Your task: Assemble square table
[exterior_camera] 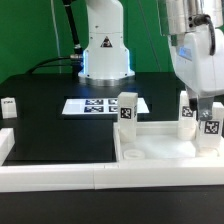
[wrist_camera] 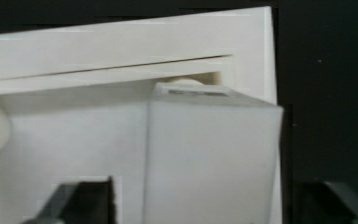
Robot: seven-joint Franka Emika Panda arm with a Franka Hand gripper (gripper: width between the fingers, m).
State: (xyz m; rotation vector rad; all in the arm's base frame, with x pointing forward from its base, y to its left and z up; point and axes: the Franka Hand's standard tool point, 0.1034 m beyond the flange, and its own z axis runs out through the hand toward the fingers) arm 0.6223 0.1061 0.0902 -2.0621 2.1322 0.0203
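The square top [exterior_camera: 165,150] lies against the border wall [exterior_camera: 60,172] with legs upright in its corners. My gripper [exterior_camera: 210,108] is opening around the leg [exterior_camera: 211,128] at the exterior view's right corner — screwing it in, I judge — next, more twisting until seated.

We see a white leg [wrist_camera: 208,150] filling the middle of the wrist view, its far end at a corner of the square table top [wrist_camera: 87,60]. Dark fingertips [wrist_camera: 83,200] flank the leg at seven and five o'clock. Black table [wrist_camera: 327,60] lies at two o'clock.
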